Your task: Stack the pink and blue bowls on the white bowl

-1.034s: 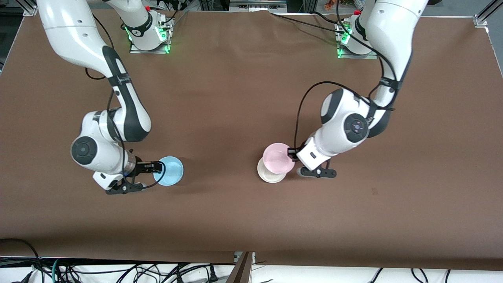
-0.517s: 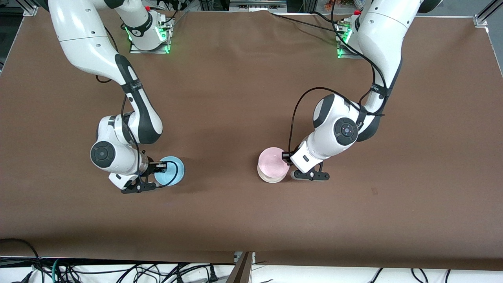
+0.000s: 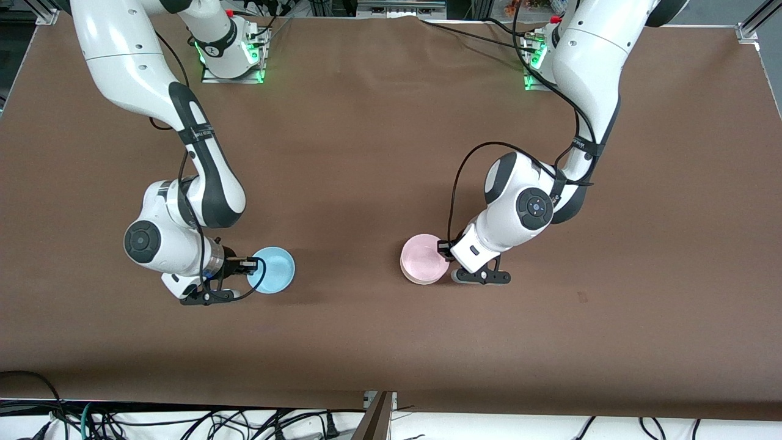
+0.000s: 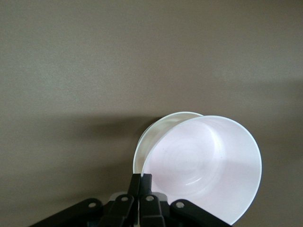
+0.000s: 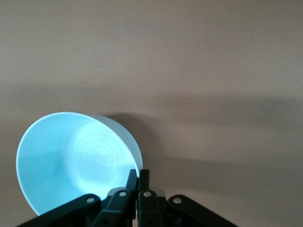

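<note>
My left gripper (image 3: pixel 444 249) is shut on the rim of the pink bowl (image 3: pixel 423 256), which it holds tilted over the white bowl (image 3: pixel 408 273), nearly nested in it. In the left wrist view the pink bowl (image 4: pixel 208 165) covers most of the white bowl (image 4: pixel 149 137), whose rim shows beside it; the left gripper (image 4: pixel 141 179) pinches the pink rim. My right gripper (image 3: pixel 249 265) is shut on the rim of the blue bowl (image 3: pixel 276 269) and holds it low over the table at the right arm's end. The right wrist view shows the blue bowl (image 5: pixel 75 161) pinched by the right gripper (image 5: pixel 138 177).
The table is covered with a brown cloth (image 3: pixel 379 153). Both arm bases (image 3: pixel 232 55) stand along the table's edge farthest from the front camera. Cables lie under the table edge nearest the front camera (image 3: pixel 183 421).
My left gripper has lowered the pink bowl onto the white bowl, now almost covering it. My right gripper has shut on the rim of the blue bowl.
</note>
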`<action>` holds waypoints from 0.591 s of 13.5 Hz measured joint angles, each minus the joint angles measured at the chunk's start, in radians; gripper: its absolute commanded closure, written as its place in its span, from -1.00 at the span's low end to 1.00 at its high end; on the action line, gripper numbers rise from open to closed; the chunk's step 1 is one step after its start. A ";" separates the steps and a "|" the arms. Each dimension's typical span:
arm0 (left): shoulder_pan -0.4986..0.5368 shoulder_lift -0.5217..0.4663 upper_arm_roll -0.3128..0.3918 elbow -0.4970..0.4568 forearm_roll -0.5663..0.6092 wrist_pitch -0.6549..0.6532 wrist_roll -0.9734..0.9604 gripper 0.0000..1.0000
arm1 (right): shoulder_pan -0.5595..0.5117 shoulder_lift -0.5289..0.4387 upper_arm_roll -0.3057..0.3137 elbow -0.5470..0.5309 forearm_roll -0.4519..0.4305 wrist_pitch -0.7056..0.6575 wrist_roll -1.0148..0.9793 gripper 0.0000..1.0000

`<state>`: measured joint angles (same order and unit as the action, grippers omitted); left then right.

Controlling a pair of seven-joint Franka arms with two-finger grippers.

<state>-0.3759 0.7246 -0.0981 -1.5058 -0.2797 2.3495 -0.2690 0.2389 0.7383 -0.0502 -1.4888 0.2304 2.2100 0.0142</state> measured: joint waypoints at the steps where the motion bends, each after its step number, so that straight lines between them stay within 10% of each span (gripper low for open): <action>1: -0.001 0.003 0.000 0.001 0.005 0.001 0.000 1.00 | 0.003 -0.003 0.002 0.005 0.001 -0.004 0.019 1.00; 8: -0.004 0.018 0.000 0.001 0.008 0.002 -0.010 1.00 | 0.035 -0.045 0.003 0.098 0.002 -0.180 0.109 1.00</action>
<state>-0.3796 0.7427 -0.0983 -1.5049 -0.2717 2.3510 -0.2787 0.2736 0.6930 -0.0475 -1.3907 0.2325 2.0297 0.1228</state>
